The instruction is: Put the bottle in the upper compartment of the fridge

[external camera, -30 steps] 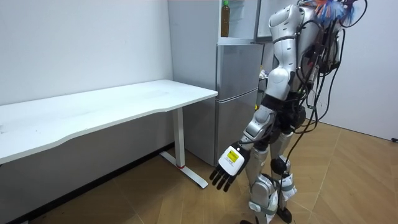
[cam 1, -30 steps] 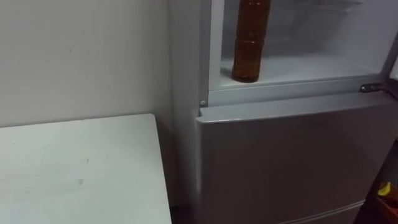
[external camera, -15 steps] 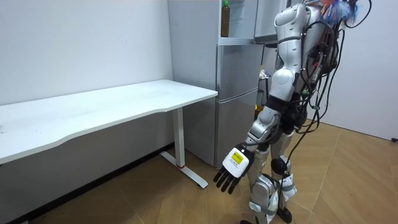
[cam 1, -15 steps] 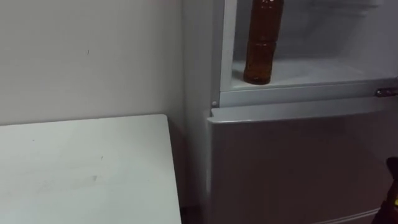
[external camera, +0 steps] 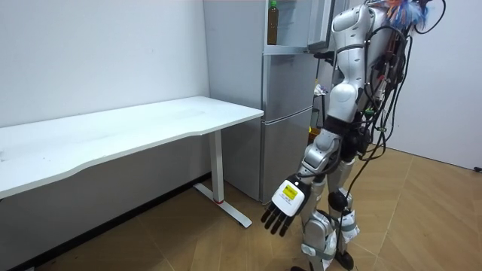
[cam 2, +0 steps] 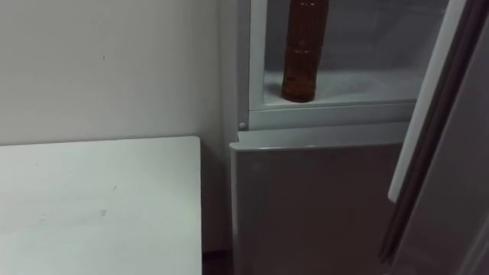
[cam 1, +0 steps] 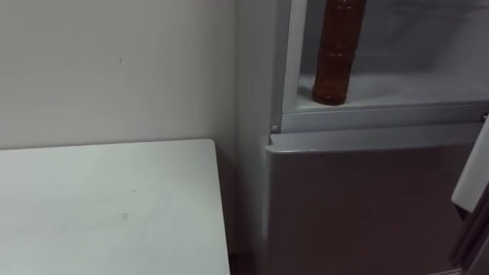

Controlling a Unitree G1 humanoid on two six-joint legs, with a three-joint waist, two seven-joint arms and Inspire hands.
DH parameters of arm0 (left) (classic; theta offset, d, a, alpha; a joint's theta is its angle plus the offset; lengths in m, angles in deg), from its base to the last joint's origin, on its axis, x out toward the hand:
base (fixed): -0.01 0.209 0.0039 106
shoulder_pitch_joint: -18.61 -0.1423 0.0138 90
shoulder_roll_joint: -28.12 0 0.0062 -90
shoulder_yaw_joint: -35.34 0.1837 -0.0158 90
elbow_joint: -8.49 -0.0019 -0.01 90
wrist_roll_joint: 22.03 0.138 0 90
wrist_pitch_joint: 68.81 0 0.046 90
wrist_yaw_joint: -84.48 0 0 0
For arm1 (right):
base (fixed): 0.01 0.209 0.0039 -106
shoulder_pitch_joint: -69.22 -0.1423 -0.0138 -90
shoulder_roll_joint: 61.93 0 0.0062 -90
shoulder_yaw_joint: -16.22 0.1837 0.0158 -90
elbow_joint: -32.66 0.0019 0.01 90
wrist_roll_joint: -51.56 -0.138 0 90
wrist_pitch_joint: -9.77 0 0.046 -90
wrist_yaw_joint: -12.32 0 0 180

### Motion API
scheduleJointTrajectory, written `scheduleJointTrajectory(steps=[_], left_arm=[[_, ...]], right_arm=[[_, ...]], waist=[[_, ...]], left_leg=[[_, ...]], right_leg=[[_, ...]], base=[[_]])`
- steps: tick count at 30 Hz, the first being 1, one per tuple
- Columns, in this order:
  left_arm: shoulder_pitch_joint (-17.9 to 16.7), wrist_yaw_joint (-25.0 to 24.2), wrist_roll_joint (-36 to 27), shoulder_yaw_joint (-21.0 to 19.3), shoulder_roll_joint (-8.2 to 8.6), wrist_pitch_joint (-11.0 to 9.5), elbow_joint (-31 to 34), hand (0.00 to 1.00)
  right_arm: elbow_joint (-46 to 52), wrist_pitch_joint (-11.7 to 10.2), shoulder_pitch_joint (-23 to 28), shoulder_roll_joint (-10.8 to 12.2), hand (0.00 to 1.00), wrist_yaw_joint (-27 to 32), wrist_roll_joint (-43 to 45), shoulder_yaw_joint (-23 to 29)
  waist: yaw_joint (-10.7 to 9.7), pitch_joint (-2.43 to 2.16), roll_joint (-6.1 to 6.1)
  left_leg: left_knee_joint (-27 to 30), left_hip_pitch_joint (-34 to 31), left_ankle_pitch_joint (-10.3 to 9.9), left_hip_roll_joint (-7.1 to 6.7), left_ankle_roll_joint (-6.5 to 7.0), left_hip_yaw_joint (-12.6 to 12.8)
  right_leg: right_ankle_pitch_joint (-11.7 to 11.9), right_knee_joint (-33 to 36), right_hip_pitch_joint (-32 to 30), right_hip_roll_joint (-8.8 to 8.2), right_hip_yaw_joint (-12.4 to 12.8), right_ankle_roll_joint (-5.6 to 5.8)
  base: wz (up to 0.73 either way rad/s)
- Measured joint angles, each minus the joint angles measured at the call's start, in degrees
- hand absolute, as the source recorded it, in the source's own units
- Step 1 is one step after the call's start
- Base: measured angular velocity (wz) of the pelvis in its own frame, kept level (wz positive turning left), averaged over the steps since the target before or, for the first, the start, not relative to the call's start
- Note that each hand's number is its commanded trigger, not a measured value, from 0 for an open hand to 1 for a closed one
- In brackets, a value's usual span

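Observation:
A brown bottle (cam 1: 338, 53) stands upright at the front left of the upper fridge compartment's white shelf (cam 1: 412, 88); it also shows as the bottle (external camera: 273, 22) in the room view. No hand is on it. The upper fridge door (cam 2: 428, 114) stands partly open, with its edge at the right. I stand in front of the fridge (external camera: 286, 128). My left hand (external camera: 285, 211) hangs low beside my leg with straight fingers and holds nothing. My right hand (external camera: 320, 47) is a dark shape by the door's lower edge.
A white table (cam 1: 107, 206) stands against the wall just left of the fridge, its corner close to the fridge's side. The lower fridge door (cam 1: 359, 198) is closed. Wooden floor (external camera: 422, 218) lies open behind me.
The upper fridge door has swung into the eye views from the right, towards the compartment. The camera has turned a little left. The bottle has not moved, and my left hand still hangs.

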Motion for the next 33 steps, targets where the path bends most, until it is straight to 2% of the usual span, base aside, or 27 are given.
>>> scheduleJointTrajectory(steps=[14, 20, 22, 26, 33], left_arm=[[0.06, -1.76, 0.88, 0.12, -0.02, 0.00, 0.15, 0.00], [0.49, -4.05, 2.48, 0.20, -0.19, -0.14, 0.50, 0.00], [0.48, -4.51, 2.50, 0.22, -0.42, -0.13, 0.53, 0.00], [0.43, -4.84, 2.48, 0.22, -0.61, -0.09, 0.56, 0.00], [0.50, -5.26, 2.49, 0.29, -0.71, -0.08, 0.59, 0.00]], right_arm=[[-0.01, 0.16, 0.00, 0.00, 0.00, -2.03, 2.14, 0.00], [-0.01, 0.81, -0.08, 0.00, 0.00, -3.38, 2.41, -0.06], [-0.01, 1.54, -0.07, 0.00, 0.00, -3.60, 2.53, -0.19], [-0.01, 1.66, -0.08, 0.00, 0.00, -4.10, 2.52, -0.19], [-0.01, 2.15, -0.42, -0.01, 0.00, -10.25, 2.51, -0.29]], waist=[[-0.06, 0.14, -0.38], [0.23, 0.17, -1.43], [0.59, 0.27, -1.89], [1.75, 0.30, -2.19], [3.24, 0.28, -2.27]], left_leg=[[-0.56, 0.00, 0.00, -0.02, 0.00, 0.08], [-0.59, -0.43, 0.03, -0.01, 0.00, 0.28], [-0.57, -0.28, 0.03, 0.02, -0.01, 0.23], [-0.59, -0.01, 0.02, 0.14, -0.02, 0.11], [-0.58, -0.40, 0.00, 0.62, -0.29, -0.33]], right_leg=[[0.12, -0.19, -0.38, 0.10, 0.25, 0.04], [0.23, 0.44, -0.63, 0.13, 0.38, -0.09], [0.24, 0.14, -0.16, 0.17, 0.37, -0.09], [0.44, -0.59, -0.36, 0.29, 0.31, -0.14], [0.78, -1.33, -0.05, 0.86, 0.03, -0.58]], base=[[0.00], [-0.02], [0.00], [0.00], [0.02]])
